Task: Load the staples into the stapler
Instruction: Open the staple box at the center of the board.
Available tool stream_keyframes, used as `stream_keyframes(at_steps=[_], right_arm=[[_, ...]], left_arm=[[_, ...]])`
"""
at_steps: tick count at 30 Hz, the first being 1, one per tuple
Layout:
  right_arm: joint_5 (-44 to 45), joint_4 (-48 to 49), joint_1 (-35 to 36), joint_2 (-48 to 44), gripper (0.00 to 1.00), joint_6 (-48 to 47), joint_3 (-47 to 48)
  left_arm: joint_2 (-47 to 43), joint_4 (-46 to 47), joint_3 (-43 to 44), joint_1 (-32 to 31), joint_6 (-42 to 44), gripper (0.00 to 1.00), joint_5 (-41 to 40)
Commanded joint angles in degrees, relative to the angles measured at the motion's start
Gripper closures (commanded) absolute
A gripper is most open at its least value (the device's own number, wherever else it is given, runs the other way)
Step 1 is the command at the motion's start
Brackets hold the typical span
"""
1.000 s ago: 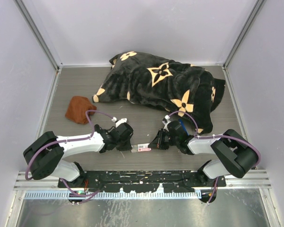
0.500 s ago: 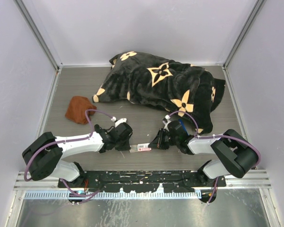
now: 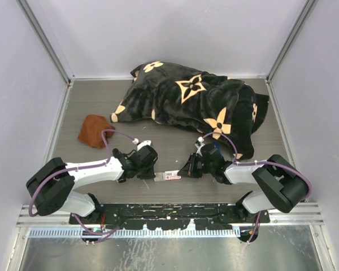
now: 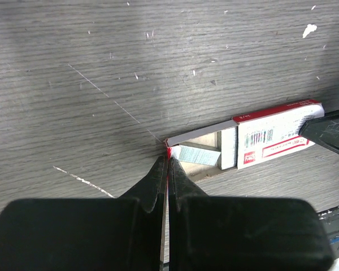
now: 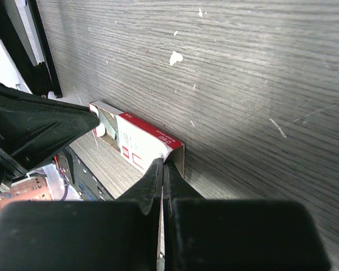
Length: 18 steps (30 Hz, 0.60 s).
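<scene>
Left gripper (image 4: 167, 164) has its fingers pressed together on the thin end wall of the inner tray (image 4: 199, 142), at its red-edged corner. Right gripper (image 5: 165, 165) is likewise closed, on the open end wall at the opposite end of the staples box (image 4: 274, 137). The box lies flat on the table (image 3: 175, 147) near its front edge, between the two arms. It is partly slid open: the tray sticks out of the white, red-labelled sleeve toward the left arm, and a grey strip (image 4: 196, 154) lies bare in the exposed part. By my reading, opening the box is well under way but not finished. The strip has not been lifted out, and no stapler can be made out in any view, so the loading itself remains to be done. Farther back lie a black patterned blanket (image 3: 198, 101) and a brown cloth (image 3: 93, 130), well apart from the box.
</scene>
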Motion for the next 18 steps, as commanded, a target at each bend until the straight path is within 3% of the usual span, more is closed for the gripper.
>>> stream_keyframes(at_steps=[1, 18], right_arm=[[2.73, -0.22, -0.78, -2.13, 1.0, -1.09, 0.35], [4.13, 0.43, -3.6, -2.5, 1.0, -1.09, -0.48]], left_arm=[[0.37, 0.6, 2.9, 0.51, 2.98, 1.0, -0.89], [5.67, 2.95, 6.58, 3.34, 7.89, 1.0, 0.71]])
